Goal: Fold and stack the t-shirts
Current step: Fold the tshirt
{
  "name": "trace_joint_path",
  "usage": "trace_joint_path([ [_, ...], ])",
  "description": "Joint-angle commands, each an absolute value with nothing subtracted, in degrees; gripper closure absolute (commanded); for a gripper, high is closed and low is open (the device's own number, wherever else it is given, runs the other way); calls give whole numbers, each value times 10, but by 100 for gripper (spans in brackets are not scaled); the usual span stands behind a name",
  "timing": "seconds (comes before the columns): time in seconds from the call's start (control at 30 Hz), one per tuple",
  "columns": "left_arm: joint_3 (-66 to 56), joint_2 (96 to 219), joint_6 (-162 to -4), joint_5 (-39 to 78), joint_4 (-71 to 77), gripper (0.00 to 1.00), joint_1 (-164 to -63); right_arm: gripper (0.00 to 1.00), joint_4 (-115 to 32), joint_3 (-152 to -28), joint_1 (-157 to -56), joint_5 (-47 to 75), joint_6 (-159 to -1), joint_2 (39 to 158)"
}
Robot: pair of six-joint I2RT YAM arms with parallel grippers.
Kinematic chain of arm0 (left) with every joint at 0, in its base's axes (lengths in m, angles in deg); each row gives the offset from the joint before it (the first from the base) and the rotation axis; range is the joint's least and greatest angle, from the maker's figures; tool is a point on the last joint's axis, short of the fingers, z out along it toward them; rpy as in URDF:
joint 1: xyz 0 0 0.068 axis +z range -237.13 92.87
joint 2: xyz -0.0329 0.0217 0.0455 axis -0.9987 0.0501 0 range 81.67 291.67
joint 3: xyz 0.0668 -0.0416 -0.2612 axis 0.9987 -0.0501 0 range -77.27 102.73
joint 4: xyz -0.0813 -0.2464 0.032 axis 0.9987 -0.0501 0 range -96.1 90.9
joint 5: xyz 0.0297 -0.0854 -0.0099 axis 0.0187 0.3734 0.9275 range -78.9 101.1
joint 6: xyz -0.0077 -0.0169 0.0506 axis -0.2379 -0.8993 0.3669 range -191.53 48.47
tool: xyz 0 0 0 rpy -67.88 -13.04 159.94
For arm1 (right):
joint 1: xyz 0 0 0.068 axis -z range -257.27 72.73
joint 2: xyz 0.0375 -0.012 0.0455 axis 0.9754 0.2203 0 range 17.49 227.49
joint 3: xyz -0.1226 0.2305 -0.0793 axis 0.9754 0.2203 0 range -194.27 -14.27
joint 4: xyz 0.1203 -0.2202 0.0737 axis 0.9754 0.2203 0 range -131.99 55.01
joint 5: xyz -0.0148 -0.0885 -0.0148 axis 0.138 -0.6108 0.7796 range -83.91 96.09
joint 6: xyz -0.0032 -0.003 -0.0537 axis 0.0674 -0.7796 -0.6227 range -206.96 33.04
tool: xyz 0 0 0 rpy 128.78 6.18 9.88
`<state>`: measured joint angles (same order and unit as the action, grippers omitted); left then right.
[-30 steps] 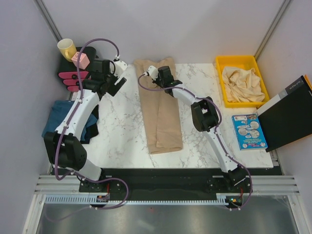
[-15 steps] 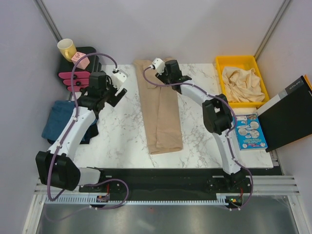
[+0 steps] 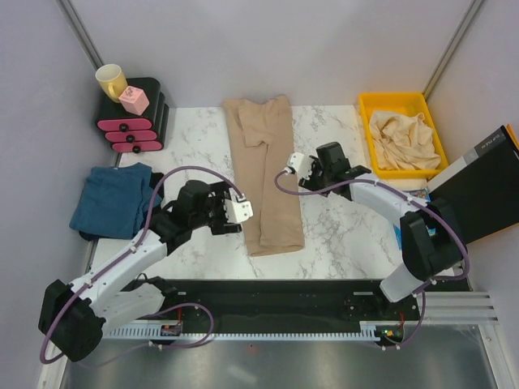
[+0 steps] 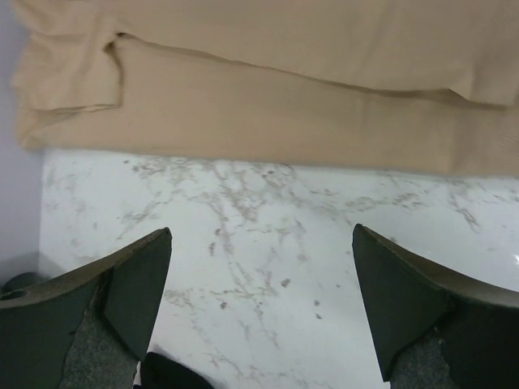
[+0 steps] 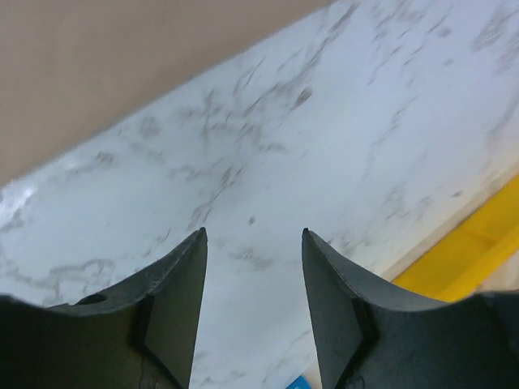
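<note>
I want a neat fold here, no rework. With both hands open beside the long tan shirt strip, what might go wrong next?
1. The tan t-shirt lies in stacked layers with a sleeve folded in. The left hand, open beside it, may pinch only the top layer and pull the fold apart.
2. The right hand sits farther along the strip than the left, so uneven grabs could skew the next fold.

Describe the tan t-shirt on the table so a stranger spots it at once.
Find the white marble table. Down its middle lies the tan t-shirt, folded into one long flat strip. Unlike it, the beige heap in the yellow bin is crumpled.
</note>
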<state>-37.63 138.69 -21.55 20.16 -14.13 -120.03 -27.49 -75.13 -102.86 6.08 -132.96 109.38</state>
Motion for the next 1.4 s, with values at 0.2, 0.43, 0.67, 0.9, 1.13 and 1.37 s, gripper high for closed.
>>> trace_joint_path([
  [0.2, -213, 1522, -357, 366, -364, 6, -1204, 42, 94, -841, -900, 355, -1241, 1106],
  [0.43, -107, 1654, -489, 583, -469, 11, -1117, 44, 170, -855, -900, 452, -1245, 1171],
  [0.67, -159, 1700, -503, 670, -517, 15, -1075, 43, 167, -834, -897, 542, -1233, 1219],
  [0.9, -175, 1757, -546, 716, -491, 14, -1075, 44, 134, -816, -896, 596, -1212, 1278],
  [1.13, -205, 1800, -629, 640, -438, 11, -1077, 46, 120, -821, -898, 602, -1206, 1291],
  [1.37, -221, 1783, -688, 558, -412, 1, -1100, 46, 105, -813, -915, 581, -1188, 1273],
])
